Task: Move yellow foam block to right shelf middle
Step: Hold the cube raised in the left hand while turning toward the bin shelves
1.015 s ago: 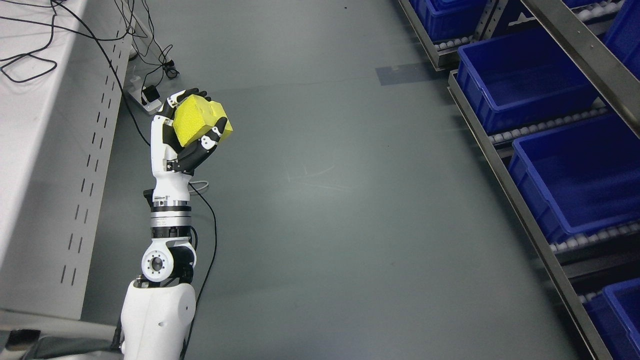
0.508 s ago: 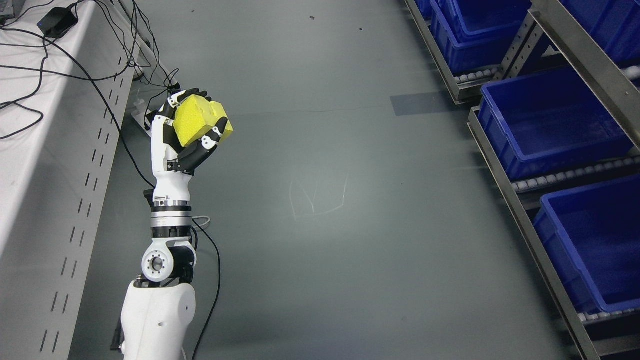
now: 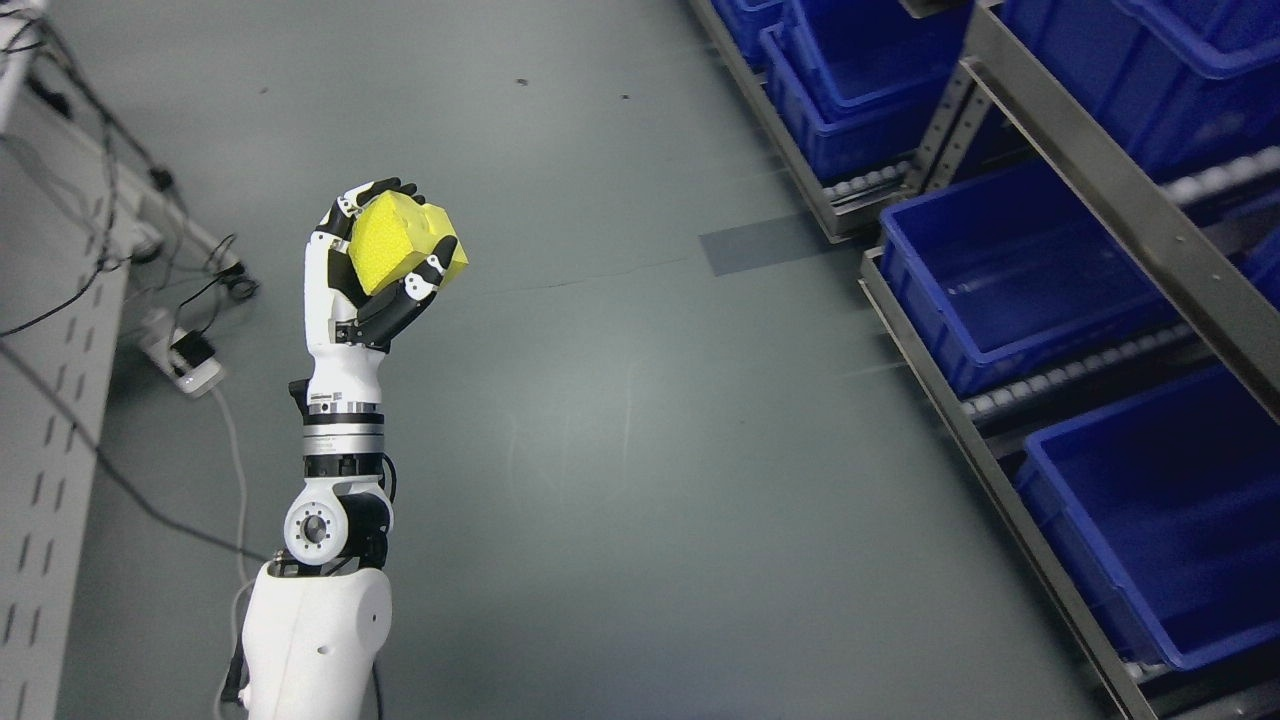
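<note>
The robot's left hand is raised over a grey floor, its fingers curled tightly around one yellow foam block, gripped from below and behind. The block sits well apart from the metal shelf at right, where several blue bins are at least partly visible on roller tracks.
</note>
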Motion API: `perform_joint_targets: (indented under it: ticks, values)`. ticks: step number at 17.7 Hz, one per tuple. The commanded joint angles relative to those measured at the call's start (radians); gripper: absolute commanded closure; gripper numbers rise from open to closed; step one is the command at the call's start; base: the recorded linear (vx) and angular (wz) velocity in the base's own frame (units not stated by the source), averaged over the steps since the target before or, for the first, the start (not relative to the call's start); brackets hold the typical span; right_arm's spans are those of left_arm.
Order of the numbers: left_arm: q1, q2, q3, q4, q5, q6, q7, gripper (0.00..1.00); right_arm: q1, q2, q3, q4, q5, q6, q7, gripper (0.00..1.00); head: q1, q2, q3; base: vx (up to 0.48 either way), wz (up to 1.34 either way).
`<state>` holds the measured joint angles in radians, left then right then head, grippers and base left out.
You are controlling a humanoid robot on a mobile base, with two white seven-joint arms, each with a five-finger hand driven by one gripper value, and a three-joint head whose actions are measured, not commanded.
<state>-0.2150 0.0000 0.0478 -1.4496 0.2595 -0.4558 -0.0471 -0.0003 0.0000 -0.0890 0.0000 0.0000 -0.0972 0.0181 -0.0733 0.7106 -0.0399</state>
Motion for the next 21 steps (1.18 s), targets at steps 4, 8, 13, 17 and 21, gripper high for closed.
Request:
perform_joint_targets:
  ticks: [4, 8, 13, 17, 21]
  values:
    - [0.009, 0.017, -0.037, -0.003, 0.000, -0.021, -0.003, 0.72, -0.003, -0.017, 0.000, -0.017, 0.000, 0.001, 0.000, 0.00, 0.0000, 0.000, 0.000, 0.221, -0.94]
    - [0.042, 0.017, -0.098, -0.049, 0.000, -0.075, -0.068, 0.72, -0.001, -0.017, 0.000, -0.017, 0.000, 0.001, 0.000, 0.00, 0.0000, 0.000, 0.000, 0.163, -1.02]
    - [0.051, 0.017, -0.157, -0.110, 0.000, -0.182, -0.177, 0.72, -0.001, -0.017, 0.000, -0.017, 0.000, 0.001, 0.000, 0.00, 0.0000, 0.000, 0.000, 0.157, -0.93]
    - [0.030, 0.017, -0.222, -0.225, 0.000, -0.198, -0.175, 0.72, -0.003, -0.017, 0.000, -0.017, 0.000, 0.001, 0.000, 0.00, 0.0000, 0.000, 0.000, 0.128, -0.74]
    - [-0.102, 0.017, -0.250, -0.270, 0.000, -0.131, -0.166, 0.72, -0.001, -0.017, 0.000, -0.017, 0.000, 0.001, 0.000, 0.00, 0.0000, 0.000, 0.000, 0.104, -0.52]
